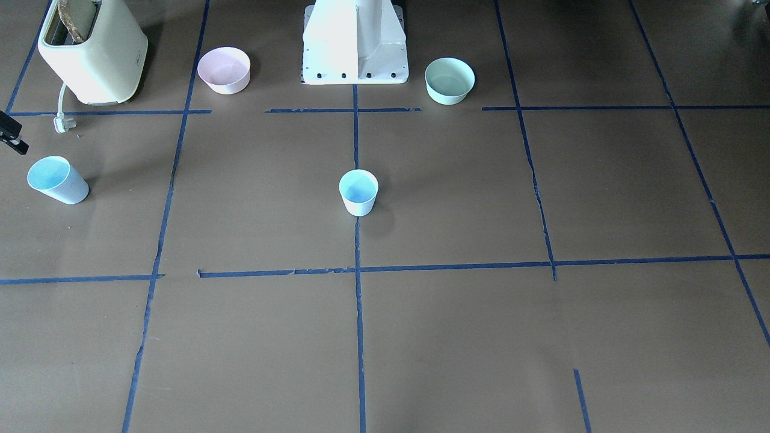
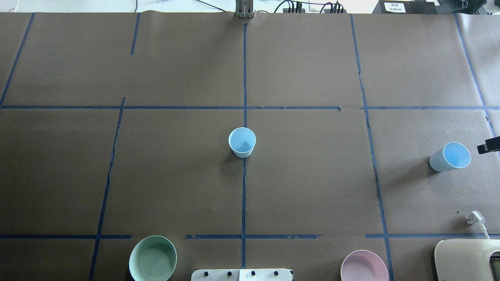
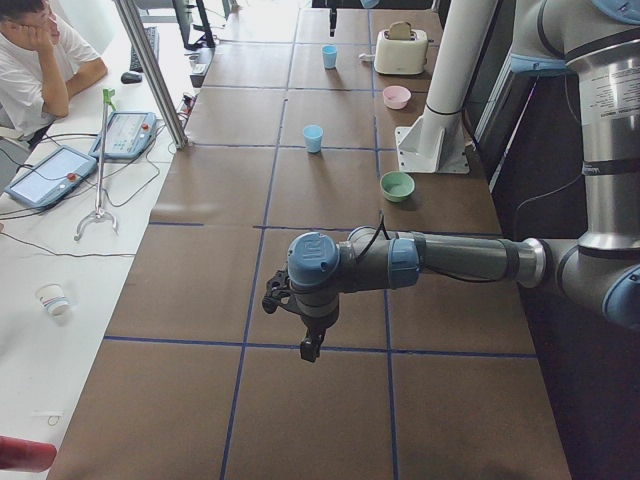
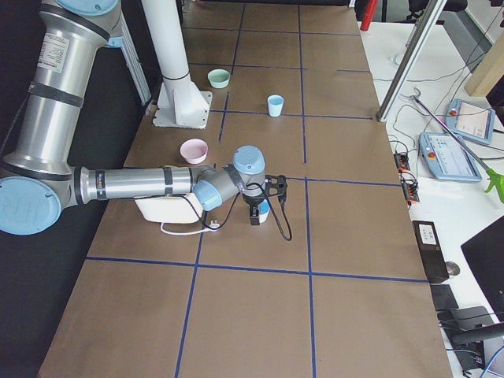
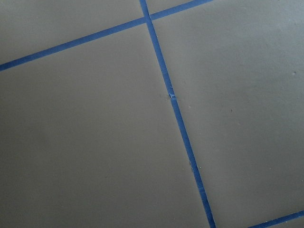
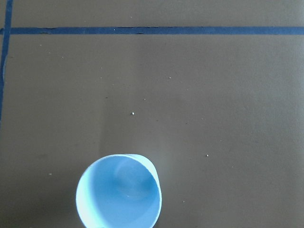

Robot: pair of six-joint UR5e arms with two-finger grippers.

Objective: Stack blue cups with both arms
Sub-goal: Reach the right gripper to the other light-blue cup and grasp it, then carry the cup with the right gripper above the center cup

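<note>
Two pale blue cups stand upright on the brown table. One cup (image 1: 358, 192) is at the table's middle, on the centre tape line; it also shows in the overhead view (image 2: 242, 142). The other cup (image 1: 58, 179) stands far out on my right side (image 2: 450, 157) and fills the bottom of the right wrist view (image 6: 118, 192). My right gripper (image 4: 255, 214) hangs just over and beside this cup; only a black tip of it (image 2: 490, 146) shows overhead, so I cannot tell its state. My left gripper (image 3: 310, 345) hangs over bare table far left; I cannot tell its state.
A pink bowl (image 1: 224, 70) and a mint-green bowl (image 1: 449, 80) flank the white pedestal (image 1: 355, 42). A cream toaster (image 1: 93, 51) with its loose plug (image 1: 62, 123) stands near the right-side cup. Blue tape lines (image 5: 175, 114) grid the table.
</note>
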